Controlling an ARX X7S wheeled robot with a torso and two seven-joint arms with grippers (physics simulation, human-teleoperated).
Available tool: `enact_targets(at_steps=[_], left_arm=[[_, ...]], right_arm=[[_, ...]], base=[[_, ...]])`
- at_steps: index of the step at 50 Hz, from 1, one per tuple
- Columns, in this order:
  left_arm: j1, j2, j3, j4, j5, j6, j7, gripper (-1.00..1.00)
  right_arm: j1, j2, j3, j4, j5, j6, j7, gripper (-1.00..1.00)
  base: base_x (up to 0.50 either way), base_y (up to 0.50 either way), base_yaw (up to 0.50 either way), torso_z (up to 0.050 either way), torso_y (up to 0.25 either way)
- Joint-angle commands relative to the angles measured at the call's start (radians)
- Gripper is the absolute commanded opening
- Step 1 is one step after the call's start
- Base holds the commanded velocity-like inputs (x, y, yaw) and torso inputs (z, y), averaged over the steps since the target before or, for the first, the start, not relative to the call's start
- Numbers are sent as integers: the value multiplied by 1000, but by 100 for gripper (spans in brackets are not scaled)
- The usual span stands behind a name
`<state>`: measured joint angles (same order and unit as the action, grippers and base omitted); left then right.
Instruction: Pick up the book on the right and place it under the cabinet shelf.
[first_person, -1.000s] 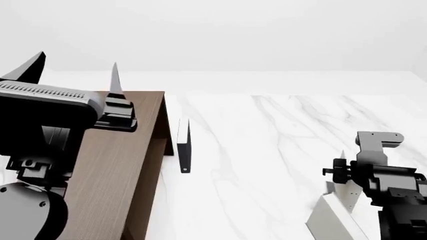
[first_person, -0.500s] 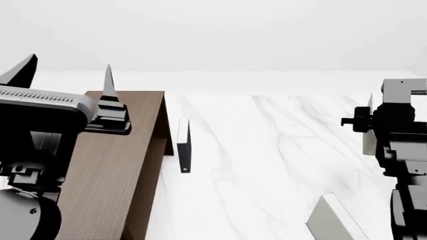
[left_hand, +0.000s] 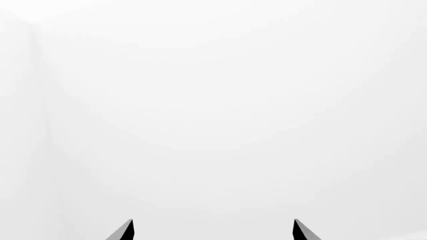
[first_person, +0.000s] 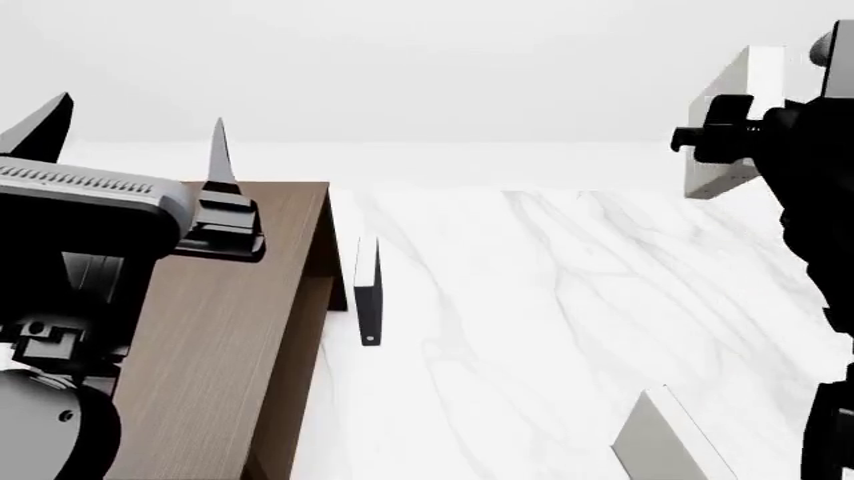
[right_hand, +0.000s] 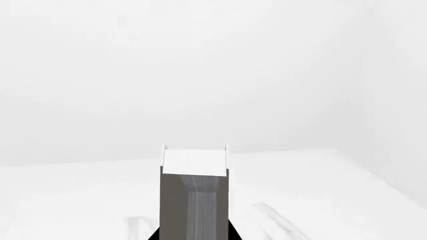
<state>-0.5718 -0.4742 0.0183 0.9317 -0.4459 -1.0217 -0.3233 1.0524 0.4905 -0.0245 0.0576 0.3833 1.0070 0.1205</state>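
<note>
High above the worktop (first_person: 561, 300), the right pincer (first_person: 747, 130) is clamped on the book (first_person: 731, 120), while the left pincer (first_person: 134, 150) gapes wide and empty over the cabinet (first_person: 227, 350).

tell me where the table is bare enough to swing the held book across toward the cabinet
Widest bare stretch: the marble table between the thin black book and the grey book at the near right. The right gripper holds the book high above it. It is tight only beside the cabinet, where the black book stands close.
</note>
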Motion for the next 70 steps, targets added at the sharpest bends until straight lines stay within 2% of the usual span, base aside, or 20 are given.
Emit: enact_targets(at_steps=[1, 15, 25, 30, 48, 62, 65, 70], left_arm=[[-16, -3, 27, -19, 7, 8, -6, 100], [-7, -4, 37, -42, 15, 40, -7, 100], [-12, -6, 44, -49, 16, 43, -11, 100], [-23, -9, 43, -47, 15, 36, -16, 100], [-24, -18, 27, -23, 1, 18, -29, 100], [-22, -25, 10, -4, -18, 2, -35, 100], [-16, -26, 5, -3, -21, 8, -34, 100], [-15, -27, 2, -3, -24, 11, -35, 100]], right_arm=[[-70, -44, 166, -405, 155, 239, 8, -100], [-132, -206, 423, -691, 428, 555, 54, -100], [-230, -212, 506, -711, 881, 555, 339, -100], [-296, -221, 509, -725, 985, 533, 395, -100], [-426, -262, 476, -732, 1057, 463, 412, -100], [-590, -308, 313, -710, 822, 331, 218, -100], [-684, -351, 277, -691, 805, 302, 184, -100], [-737, -369, 242, -671, 779, 269, 155, -100]], base=[[0, 0, 0, 0, 0], [0, 0, 0, 0, 1], [0, 0, 0, 0, 1], [0, 0, 0, 0, 0], [0, 0, 0, 1, 1], [0, 0, 0, 0, 1], [0, 0, 0, 0, 0], [0, 0, 0, 0, 2]])
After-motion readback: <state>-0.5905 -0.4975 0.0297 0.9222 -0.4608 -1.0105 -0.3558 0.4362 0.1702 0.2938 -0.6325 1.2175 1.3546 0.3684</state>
